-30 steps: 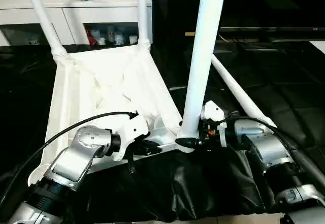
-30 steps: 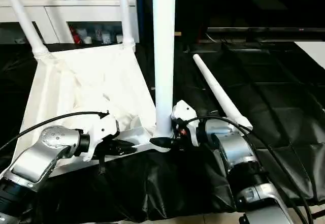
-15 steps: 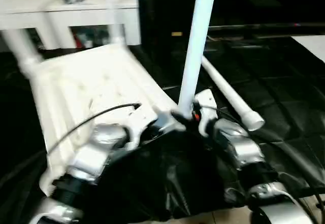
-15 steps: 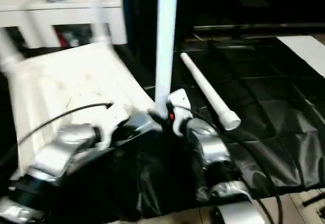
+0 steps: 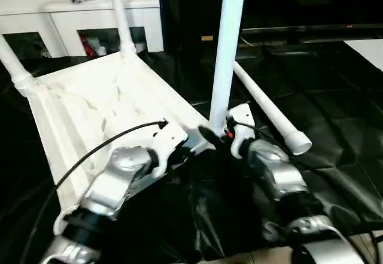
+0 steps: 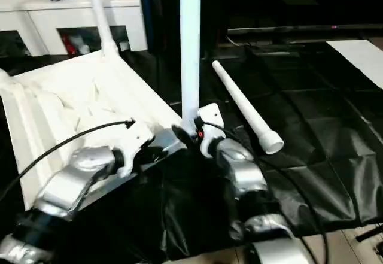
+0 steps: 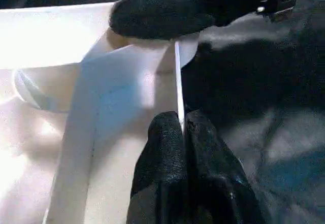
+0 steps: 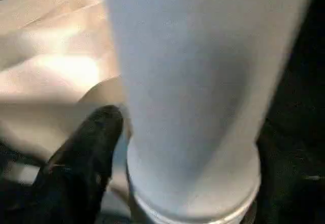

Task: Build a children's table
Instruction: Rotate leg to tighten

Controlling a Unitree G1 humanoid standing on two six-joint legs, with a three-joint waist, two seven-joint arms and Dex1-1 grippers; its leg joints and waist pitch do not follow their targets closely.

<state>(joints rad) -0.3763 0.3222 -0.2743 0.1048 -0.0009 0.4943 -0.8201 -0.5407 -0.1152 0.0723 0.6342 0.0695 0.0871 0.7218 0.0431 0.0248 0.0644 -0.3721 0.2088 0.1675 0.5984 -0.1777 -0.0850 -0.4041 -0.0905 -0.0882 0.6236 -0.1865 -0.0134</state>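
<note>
On the black sheet [image 5: 335, 120] that covers the floor, the white tabletop [image 5: 90, 114] lies upside down, its ribbed underside facing up. Two legs stand in its far corner sockets: one at the far right corner [image 5: 118, 14] and one at the far left corner [image 5: 13, 66]. A third leg [image 5: 223, 48] stands upright in the near right corner socket. The fourth leg [image 5: 269, 111] lies loose on the sheet to the right of the tabletop, apart from it. The left tool [image 7: 181, 132] has its two fingers pressed together on the thin near edge wall of the tabletop, just beside the near right socket. The right tool [image 5: 216, 137] sits at the foot of the upright leg with its fingers [image 8: 86, 148] spread to either side of it; whether they touch the leg is unclear. Behind the tabletop stands a white cabinet [image 5: 72, 18].
</note>
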